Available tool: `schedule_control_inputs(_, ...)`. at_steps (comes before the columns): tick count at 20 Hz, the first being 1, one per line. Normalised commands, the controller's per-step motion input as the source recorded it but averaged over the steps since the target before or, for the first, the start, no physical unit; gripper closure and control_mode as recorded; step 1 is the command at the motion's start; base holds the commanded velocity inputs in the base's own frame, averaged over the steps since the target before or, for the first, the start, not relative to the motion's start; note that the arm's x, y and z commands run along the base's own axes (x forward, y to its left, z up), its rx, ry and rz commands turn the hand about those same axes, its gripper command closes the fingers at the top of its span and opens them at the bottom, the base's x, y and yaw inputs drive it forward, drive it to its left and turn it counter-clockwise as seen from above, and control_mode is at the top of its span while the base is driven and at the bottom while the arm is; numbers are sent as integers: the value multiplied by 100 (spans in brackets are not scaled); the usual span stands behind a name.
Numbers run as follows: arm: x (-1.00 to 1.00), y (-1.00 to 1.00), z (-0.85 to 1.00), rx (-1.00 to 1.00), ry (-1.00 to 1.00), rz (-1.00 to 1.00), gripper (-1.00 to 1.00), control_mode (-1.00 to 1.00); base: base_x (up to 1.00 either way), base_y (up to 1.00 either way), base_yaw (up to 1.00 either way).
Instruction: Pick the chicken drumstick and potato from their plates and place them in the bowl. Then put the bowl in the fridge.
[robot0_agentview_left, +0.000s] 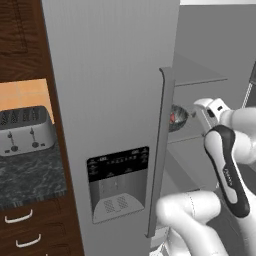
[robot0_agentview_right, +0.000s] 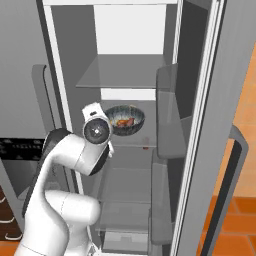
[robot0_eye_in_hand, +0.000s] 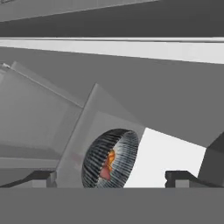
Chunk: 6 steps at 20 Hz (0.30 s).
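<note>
The dark ribbed bowl stands on a middle shelf inside the open fridge. In it lie the orange chicken drumstick and the reddish potato. My gripper is open, and its two dark fingertips stand wide apart on either side of the bowl, a short way back from it and not touching it. In the right base view my hand hangs just in front and left of the bowl. The plates are out of view.
The fridge's left door, with its dark dispenser panel and long handle, is shut. The right door stands open with bins. A glass shelf runs above the bowl. A toaster sits on the dark counter.
</note>
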Motion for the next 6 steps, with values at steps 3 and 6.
schedule_control_inputs(3, -80, 25, 44, 0, 22, 2, -100, -100, 0, 0, 0)
schedule_control_inputs(6, -82, 29, 38, 0, 5, 4, -100, -100, 0, 0, 0)
